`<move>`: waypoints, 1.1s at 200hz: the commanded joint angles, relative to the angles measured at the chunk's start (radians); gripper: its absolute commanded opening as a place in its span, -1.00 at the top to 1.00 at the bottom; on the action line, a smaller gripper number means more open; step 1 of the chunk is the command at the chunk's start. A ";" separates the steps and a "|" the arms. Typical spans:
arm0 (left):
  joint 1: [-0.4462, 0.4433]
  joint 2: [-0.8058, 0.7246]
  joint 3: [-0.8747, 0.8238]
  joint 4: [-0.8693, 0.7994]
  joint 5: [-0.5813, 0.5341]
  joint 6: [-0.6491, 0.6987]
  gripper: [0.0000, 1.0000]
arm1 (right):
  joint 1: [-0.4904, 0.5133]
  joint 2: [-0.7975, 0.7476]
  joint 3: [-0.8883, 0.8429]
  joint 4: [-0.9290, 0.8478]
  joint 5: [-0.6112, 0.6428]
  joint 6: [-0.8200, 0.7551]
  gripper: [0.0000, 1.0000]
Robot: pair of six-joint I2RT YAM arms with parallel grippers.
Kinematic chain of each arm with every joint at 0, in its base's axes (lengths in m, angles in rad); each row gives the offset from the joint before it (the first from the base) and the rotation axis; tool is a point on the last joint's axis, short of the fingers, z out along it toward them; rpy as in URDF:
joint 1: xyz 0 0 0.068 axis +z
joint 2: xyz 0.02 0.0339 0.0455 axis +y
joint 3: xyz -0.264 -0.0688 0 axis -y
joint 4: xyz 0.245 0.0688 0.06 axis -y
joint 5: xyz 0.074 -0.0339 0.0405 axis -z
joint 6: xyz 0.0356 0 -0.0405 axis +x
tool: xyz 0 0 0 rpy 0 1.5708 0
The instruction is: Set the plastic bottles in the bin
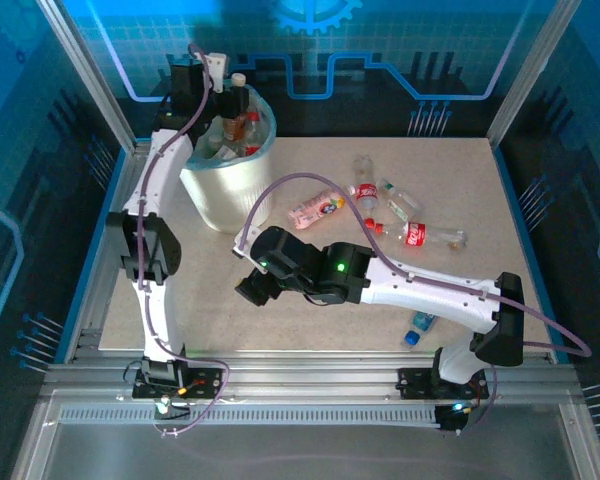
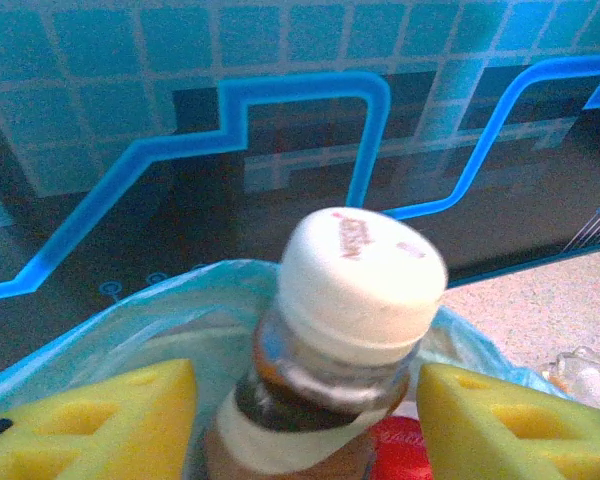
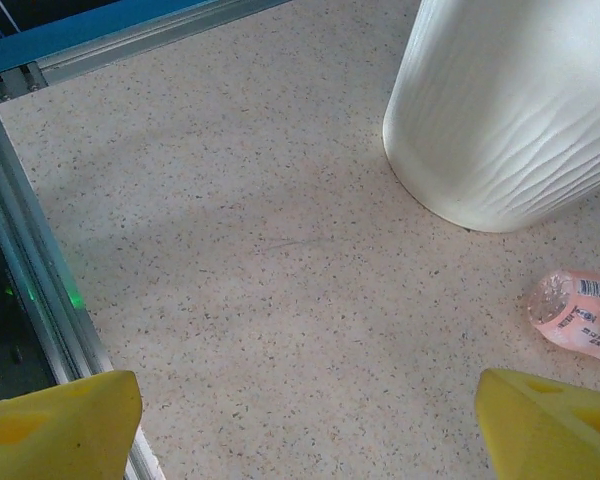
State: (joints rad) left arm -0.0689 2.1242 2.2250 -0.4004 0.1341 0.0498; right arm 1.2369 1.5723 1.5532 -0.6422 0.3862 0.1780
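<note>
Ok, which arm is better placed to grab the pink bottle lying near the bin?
Right. Its pincer hangs open over the table close to the pink bottle, while the left pincer is up over the bin with a white-capped bottle between its pads.

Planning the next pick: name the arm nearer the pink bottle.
Right. The right arm has its jaws over the table near the pink bottle; the left arm reaches over the bin.
</note>
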 commanded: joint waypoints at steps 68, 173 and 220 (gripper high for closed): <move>-0.023 -0.076 -0.054 0.045 -0.114 -0.036 0.22 | 0.019 -0.006 -0.001 -0.022 0.014 0.016 -0.74; -0.017 -0.303 -0.279 0.127 -0.249 0.141 0.37 | 0.030 0.005 -0.010 -0.028 0.031 0.017 -0.73; -0.018 -0.313 -0.344 0.069 -0.262 0.306 0.36 | 0.031 0.006 -0.008 -0.031 0.029 0.018 -0.73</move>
State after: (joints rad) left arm -0.0891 1.8313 1.9221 -0.2852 -0.1017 0.2295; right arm 1.2518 1.5734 1.5520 -0.6586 0.3935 0.1825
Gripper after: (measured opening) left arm 0.327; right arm 0.865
